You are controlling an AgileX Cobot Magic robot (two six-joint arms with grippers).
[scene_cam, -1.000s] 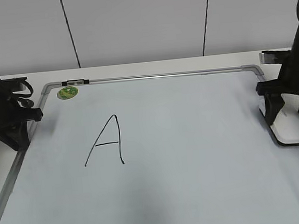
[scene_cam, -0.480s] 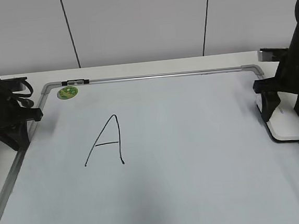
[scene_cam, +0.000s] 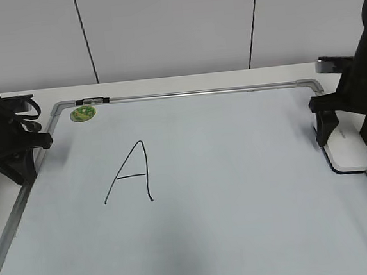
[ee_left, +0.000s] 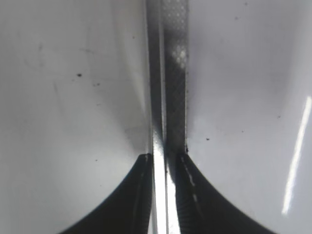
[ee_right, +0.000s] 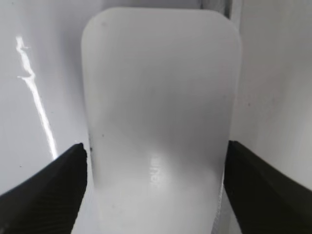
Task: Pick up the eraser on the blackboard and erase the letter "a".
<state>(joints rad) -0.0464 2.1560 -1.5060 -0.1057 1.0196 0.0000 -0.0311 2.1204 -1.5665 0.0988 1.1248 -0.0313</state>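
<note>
- As the right gripper (scene_cam: 343,141) settles at the right edge of the whiteboard (scene_cam: 239,190), the eraser (scene_cam: 349,152) lies flat just inside the frame there, its position shifted a little toward the far right corner compared with a second ago, when it sat lower and looked tilted.
- In the right wrist view the eraser (ee_right: 158,122) fills the gap between the two dark fingers (ee_right: 51,187), which stand on either side of it; whether the pads actually press its flanks cannot be told (the contact line is blurred).
- The shift suggests the eraser has been squared up or nudged during the approach, so the pick-up appears under way but no lift is visible yet.
- The left gripper (ee_left: 163,161) sits at the left edge of the board with its fingers drawn close on either side of the grey frame rail (ee_left: 168,73); it has not moved across the three exterior views.
- On the writing surface only the large capital "A" (scene_cam: 129,174) shows, left of centre, and a round green magnet (scene_cam: 82,113) sits at the far left corner; both are unchanged.
- No small letter "a" can be made out anywhere on the board in these views, so the target of the wipe is the capital "A".
</note>
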